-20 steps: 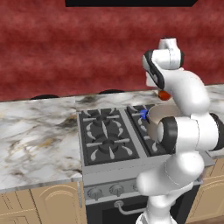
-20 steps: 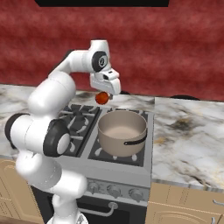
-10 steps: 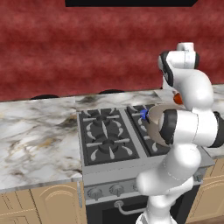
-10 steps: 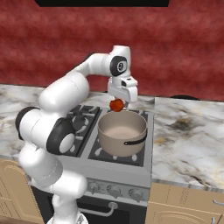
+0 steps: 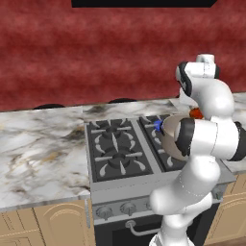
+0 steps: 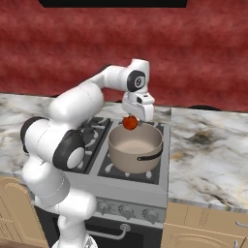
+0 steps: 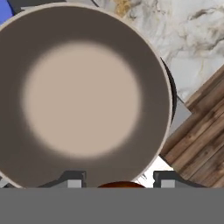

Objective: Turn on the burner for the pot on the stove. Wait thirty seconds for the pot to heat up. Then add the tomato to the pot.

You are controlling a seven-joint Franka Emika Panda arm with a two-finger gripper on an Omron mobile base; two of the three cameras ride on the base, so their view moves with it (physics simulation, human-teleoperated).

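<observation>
In the left base view the arm hides most of the pot [image 5: 169, 137], which sits on the stove [image 5: 120, 153] at its right side; a blue flame glow marks the burner [image 5: 157, 125] at the pot's left edge, and a sliver of the tomato [image 5: 195, 113] peeks out behind the arm above the marble surface [image 5: 38, 153]. In the right base view the gripper [image 6: 131, 121] hangs over the pot's [image 6: 135, 150] far rim, closed on the tomato [image 6: 129, 122], which is held in the air just above the rim and not inside. In the hand view the pot's [image 7: 83, 98] pale inside lies straight below, with the tomato [image 7: 121, 185] between the fingertips [image 7: 73, 182] at the bottom edge
</observation>
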